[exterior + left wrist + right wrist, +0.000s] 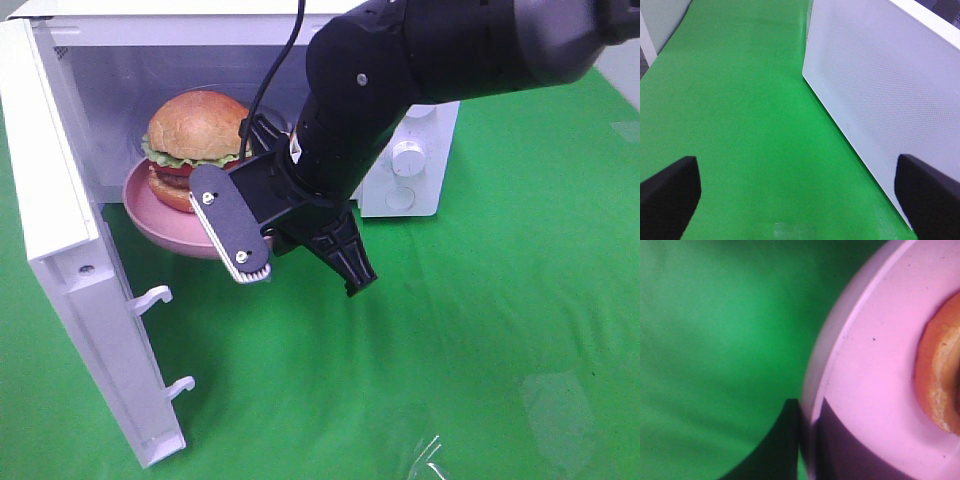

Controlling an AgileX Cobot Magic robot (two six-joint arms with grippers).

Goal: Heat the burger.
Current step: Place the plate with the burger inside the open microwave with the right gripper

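Note:
The burger [195, 135], with a golden bun, lettuce and a dark patty, sits on a pink plate [160, 225] at the mouth of the open white microwave [120, 60]. The plate's front rim overhangs the green cloth. My right gripper [304, 280] reaches across from the right, to the plate. Its jaws are closed on the plate's rim, and one finger's grey pad [240, 240] overlaps the plate's front rim. The right wrist view shows the plate rim [840, 340] and the bun's edge [940, 375] very close. My left gripper [800, 200] is open and empty over the cloth, beside the microwave's perforated side wall [880, 85].
The microwave door [60, 220] stands swung open at the left, with two latch hooks [155, 297] on its edge. The control panel with a white knob [408, 158] is to the right of the cavity. Green cloth [450, 330] covers the table.

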